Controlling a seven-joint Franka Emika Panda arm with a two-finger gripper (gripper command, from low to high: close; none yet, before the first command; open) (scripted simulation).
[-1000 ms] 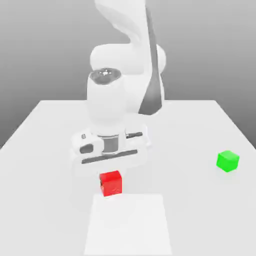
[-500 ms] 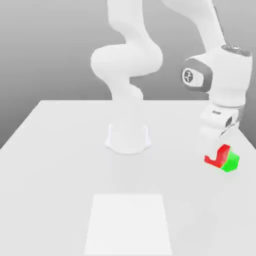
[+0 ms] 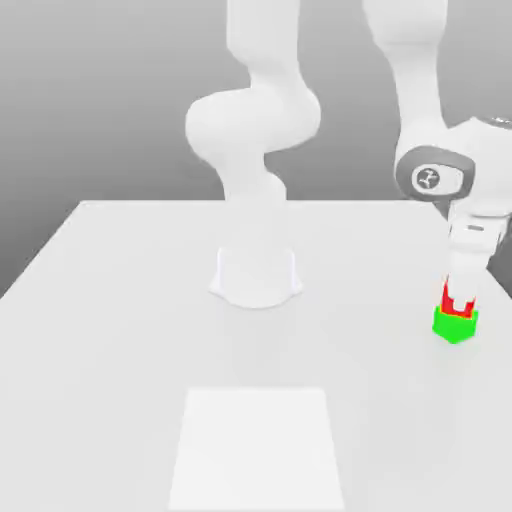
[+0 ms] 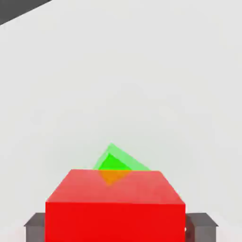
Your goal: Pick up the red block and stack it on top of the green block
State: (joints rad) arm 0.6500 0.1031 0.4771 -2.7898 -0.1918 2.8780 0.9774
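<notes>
Two small cubes carry the job: the red block [image 4: 116, 222], glossy, hard-looking and probably light, and the green block [image 3: 455, 328], its near match. The end effector [image 4: 115, 229] is clamped on the red block, a finger flush against each of two opposite side faces. That is the right place to take hold: flat, parallel faces should resist squashing, though the gloss may let them slip if the squeeze is uneven. The red block is above the green block, turned against it; whether its full weight rests there I cannot tell. Both are near the surface's edge on the exterior view's right. I judge the next move to be a level, gentle release, since a sideways drag could topple the pair.

The surface [image 3: 120, 350] is pale and smooth, with a white panel [image 3: 257, 450] towards its near edge and a grey backdrop [image 3: 100, 100] beyond its far edge.
</notes>
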